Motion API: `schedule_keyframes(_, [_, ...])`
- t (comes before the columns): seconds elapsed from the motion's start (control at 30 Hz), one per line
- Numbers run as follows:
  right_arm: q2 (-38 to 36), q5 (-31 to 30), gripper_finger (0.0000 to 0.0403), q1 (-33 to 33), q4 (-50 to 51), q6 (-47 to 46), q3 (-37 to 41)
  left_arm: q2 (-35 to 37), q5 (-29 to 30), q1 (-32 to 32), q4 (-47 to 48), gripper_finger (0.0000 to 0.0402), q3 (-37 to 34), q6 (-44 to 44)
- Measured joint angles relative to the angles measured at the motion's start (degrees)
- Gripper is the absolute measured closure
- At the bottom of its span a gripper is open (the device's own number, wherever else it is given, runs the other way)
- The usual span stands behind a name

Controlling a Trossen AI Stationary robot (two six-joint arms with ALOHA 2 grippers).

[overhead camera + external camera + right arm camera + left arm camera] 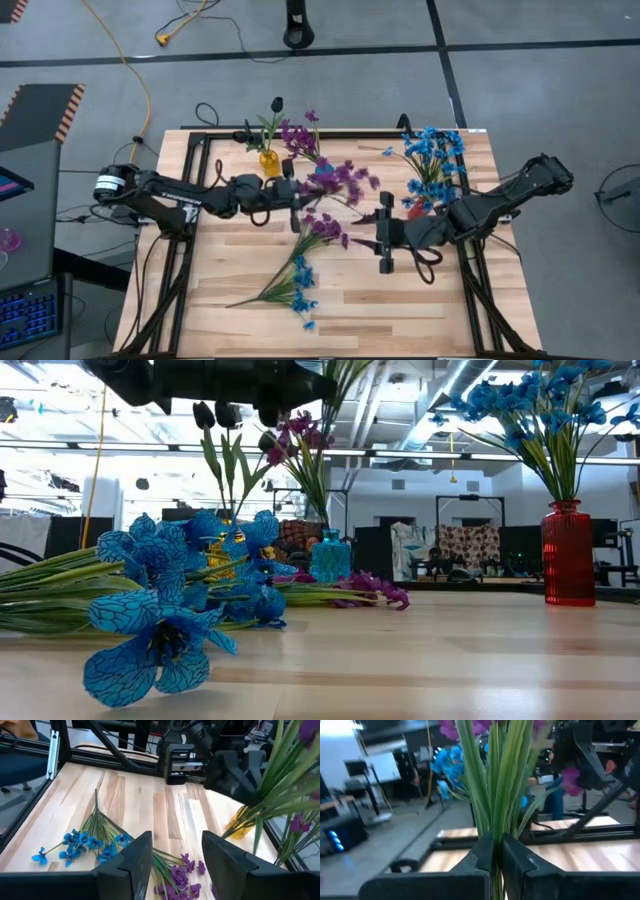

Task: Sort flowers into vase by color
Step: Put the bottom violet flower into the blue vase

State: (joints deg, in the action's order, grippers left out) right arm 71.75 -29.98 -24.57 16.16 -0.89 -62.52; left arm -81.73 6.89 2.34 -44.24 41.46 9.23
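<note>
My left gripper (292, 192) is above the table's middle, shut on a sprig of purple flowers (342, 180) with green stems. My right gripper (384, 238) hovers open just to the right of it, with nothing between its fingers (134, 857). Loose blue flowers (298, 286) and purple flowers (326, 230) lie flat on the table. A yellow vase (268, 160) holds a dark flower. The teal vase (328, 555) holds purple flowers, and the red vase (567, 555) holds blue flowers (432, 152). My left gripper pinches the sprig's bundle of green stems (496, 827) between its two fingers (481, 854). The fingers come level from the table's left and lie across the stems. The sprig is lifted clear of the table, and its purple blossoms (451, 729) stand beyond and above the fingers.
The three vases stand along the far half of the table, the red one at the right beside my right arm (490, 208). A black frame (190, 160) borders the table's sides. Bare wood (430, 310) lies at the near right.
</note>
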Motion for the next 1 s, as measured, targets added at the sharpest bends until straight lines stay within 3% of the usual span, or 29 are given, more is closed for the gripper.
schedule_keyframes(0.4, [1.69, 0.12, 0.0204, 2.66, -2.33, 1.21, 0.0, -0.03, -0.63, 4.45, -9.55, 0.0397, -0.12, 8.59])
schedule_keyframes(0.57, [2.64, 0.1, 0.0204, 3.36, -3.72, 1.4, 0.0, -0.06, -4.85, 7.34, -12.03, 0.0397, -0.12, 8.65])
schedule_keyframes(0.73, [2.62, 0.09, 0.0204, 4.04, -4.88, 1.36, 0.0, -5.35, -6.21, 8.84, -21.81, 0.0398, -0.08, 7.76])
schedule_keyframes(1.0, [2.56, 0.09, 0.0204, 4.08, -5.62, 1.41, 0.0, -13.12, -0.46, 10.02, -28.76, 0.0398, -0.05, 11.39])
